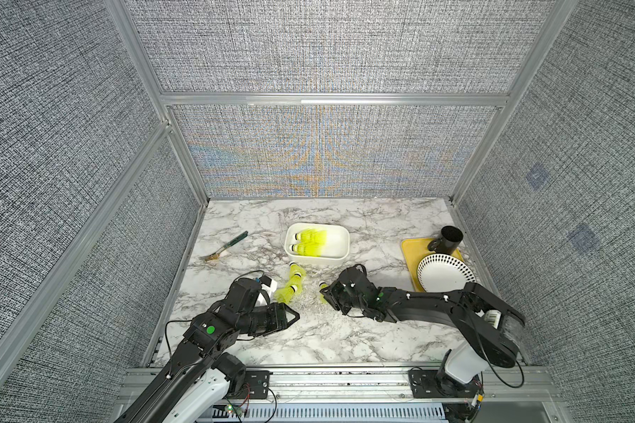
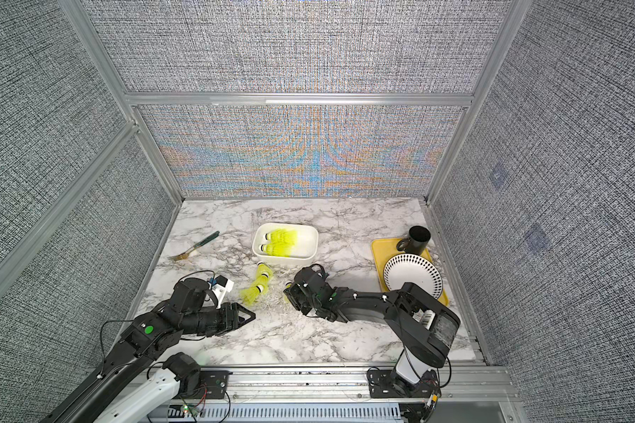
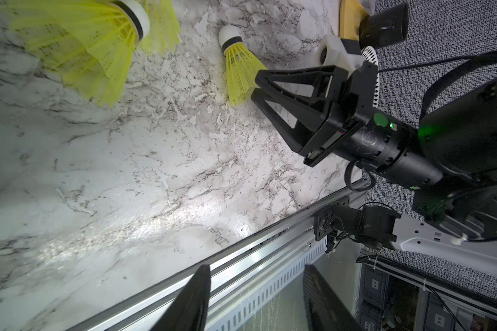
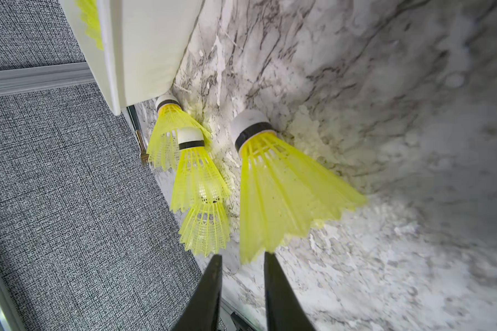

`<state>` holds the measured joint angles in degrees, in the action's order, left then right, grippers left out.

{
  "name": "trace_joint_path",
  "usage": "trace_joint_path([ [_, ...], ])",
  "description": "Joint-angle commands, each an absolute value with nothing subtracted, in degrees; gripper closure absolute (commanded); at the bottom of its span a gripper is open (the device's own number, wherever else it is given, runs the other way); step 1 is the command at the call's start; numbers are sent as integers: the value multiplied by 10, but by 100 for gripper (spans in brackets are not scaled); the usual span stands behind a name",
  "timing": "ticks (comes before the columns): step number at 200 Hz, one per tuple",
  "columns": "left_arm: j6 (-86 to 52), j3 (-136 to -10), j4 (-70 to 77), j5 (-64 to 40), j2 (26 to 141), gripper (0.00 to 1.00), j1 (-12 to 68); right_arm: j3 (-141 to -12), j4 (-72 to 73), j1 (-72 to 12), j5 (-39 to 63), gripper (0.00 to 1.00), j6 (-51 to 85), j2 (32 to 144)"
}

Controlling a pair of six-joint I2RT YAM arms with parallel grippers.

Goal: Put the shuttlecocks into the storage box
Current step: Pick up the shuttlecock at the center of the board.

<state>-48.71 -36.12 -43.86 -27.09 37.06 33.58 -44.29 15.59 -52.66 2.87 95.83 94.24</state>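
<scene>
While the left gripper [image 1: 296, 315] stands open, the skirt of a shuttlecock [image 4: 281, 186] ahead is flanked by narrow-set jaws of the right gripper [image 4: 243, 256]; grip cannot be confirmed. Pick-up is in hand: closure, then a lift to the box [image 1: 318, 260] beyond, is needed.

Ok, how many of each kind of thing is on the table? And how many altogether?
shuttlecocks: 6 in sight, 2 in the storage box, 4 on the table
storage box: 1
fork: 1
black cup: 1
plate: 1
yellow tray: 1
total: 11
</scene>
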Motion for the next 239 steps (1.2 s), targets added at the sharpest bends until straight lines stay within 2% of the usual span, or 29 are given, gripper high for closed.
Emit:
trace_joint_path([
  [1, -490, -365, -446, -271, 373, 45, 336, -445, 173, -523, 22, 75, 973, 951],
  [66, -484, -374, -443, -271, 382, 45, 336, -454, 170, -514, 24, 85, 964, 978],
  [102, -481, -378, -442, -269, 386, 45, 336, -454, 162, -510, 25, 100, 957, 977],
  [190, -486, -377, -421, -270, 402, 45, 336, -482, 110, -499, 47, 100, 915, 959],
  [239, -491, -388, -403, -265, 416, 45, 336, -564, -21, -494, 52, 100, 813, 951],
])
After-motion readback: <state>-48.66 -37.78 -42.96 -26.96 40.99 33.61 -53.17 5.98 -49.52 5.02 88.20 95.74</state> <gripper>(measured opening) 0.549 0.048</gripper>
